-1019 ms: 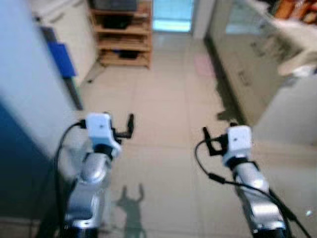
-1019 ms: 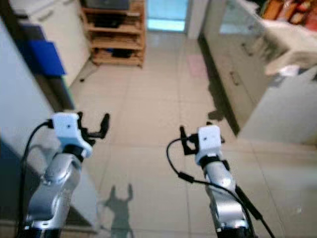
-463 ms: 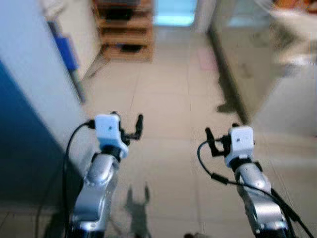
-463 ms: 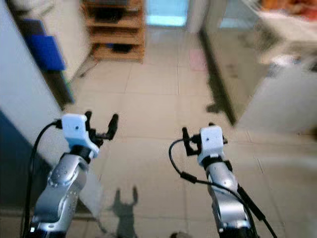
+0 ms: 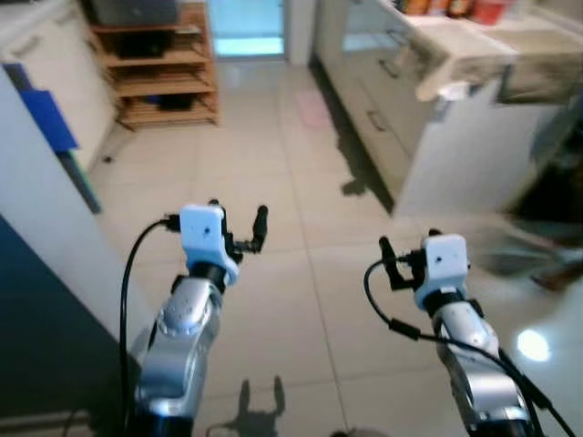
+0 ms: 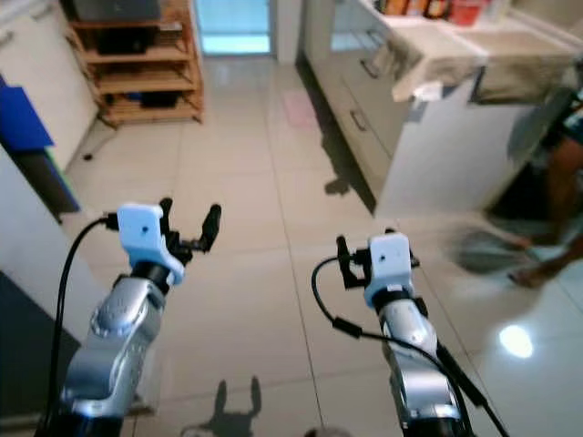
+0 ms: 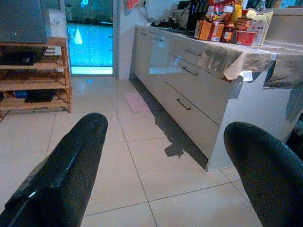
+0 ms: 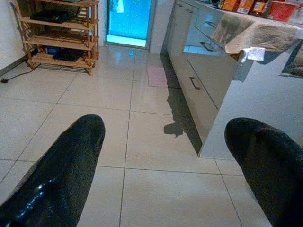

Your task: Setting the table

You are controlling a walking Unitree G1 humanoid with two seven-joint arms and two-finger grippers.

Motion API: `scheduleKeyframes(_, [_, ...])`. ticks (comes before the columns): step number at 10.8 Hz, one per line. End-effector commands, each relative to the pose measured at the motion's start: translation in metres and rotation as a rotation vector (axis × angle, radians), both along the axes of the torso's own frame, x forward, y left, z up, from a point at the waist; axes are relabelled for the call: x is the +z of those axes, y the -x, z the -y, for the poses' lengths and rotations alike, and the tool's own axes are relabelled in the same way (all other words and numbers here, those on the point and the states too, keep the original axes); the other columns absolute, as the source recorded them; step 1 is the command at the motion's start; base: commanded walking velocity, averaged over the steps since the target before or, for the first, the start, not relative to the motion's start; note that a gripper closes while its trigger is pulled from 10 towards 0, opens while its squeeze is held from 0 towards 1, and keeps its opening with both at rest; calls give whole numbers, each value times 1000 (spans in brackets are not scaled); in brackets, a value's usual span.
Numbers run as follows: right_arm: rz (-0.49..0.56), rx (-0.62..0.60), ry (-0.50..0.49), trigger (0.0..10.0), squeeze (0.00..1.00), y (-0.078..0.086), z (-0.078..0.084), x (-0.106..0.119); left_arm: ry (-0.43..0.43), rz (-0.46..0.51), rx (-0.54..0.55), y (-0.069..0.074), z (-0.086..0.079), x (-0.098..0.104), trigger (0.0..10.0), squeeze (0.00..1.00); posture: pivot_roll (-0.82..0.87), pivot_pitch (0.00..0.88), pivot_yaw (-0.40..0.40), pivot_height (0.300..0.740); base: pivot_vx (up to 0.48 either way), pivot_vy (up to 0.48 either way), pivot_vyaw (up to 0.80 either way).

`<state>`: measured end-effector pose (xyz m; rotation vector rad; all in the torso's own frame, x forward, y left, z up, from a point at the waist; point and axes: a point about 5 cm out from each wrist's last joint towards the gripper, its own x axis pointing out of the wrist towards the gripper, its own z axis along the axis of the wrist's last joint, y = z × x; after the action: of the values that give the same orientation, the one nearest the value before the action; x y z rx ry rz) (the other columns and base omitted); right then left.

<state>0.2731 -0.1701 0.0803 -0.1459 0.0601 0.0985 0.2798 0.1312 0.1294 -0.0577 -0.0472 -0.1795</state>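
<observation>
Tiled kitchen floor (image 5: 301,182); view has swung right, tabletop (image 5: 474,41) nearer.
Left end effector (image 5: 239,228), right end effector (image 5: 405,259): both open, empty; nothing fetched yet.

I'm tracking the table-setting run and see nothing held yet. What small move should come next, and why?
Probably keep walking toward the counter on the right. Both the left gripper and right gripper are open and empty over bare floor, with nothing in reach.
</observation>
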Motion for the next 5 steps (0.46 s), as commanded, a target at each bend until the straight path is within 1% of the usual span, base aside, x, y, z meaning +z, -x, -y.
scheduleKeyframes(1, [29, -1, 2, 10000, 0, -6, -1, 6, 0, 12, 1, -2, -1, 2, 10000, 0, -52, 0, 12, 740, 0, 0, 0])
scheduleKeyframes(5, [34, 8, 2, 10000, 0, -9, -5, 7, -3, 13, 0, -2, -2, 2, 10000, 0, -44, 0, 12, 740, 0, 0, 0])
